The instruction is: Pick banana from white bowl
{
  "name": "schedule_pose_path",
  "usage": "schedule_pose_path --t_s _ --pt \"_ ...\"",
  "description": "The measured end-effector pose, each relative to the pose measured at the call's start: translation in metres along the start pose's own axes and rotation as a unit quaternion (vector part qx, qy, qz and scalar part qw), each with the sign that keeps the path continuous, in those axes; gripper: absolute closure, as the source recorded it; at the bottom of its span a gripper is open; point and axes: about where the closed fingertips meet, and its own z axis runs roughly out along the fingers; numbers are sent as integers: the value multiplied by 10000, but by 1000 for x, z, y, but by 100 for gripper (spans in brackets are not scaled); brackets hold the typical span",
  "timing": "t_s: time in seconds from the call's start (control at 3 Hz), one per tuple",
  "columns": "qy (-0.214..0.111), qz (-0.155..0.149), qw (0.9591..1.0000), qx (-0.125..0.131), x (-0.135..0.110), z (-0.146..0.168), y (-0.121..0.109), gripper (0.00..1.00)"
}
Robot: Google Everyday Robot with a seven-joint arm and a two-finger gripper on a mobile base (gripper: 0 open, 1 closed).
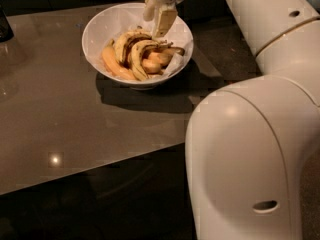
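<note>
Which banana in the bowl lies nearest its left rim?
The smooth orange-yellow banana, unspeckled, hugging the white bowl's left wall; the gripper hangs above the bowl's far side.

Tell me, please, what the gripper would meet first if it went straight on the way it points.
Probably the stem end of the banana in the white bowl; the gripper hangs open just above it, pointing down, though depth is unclear.

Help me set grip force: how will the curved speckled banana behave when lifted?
Probably soft: the banana shows brown speckles, so squeezing may bruise it. Its strong curve may let it pivot when gripped. The end effector hovers over the far side of the white bowl.
</note>
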Motion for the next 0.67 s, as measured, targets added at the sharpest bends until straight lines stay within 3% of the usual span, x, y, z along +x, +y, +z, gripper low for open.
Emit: schedule_pose_path --t_s 0.33,0.67 --pt "-4 -7 10000 -11 0 1 0 51" --pt "55 -355 9992 -184 13 1 21 56"
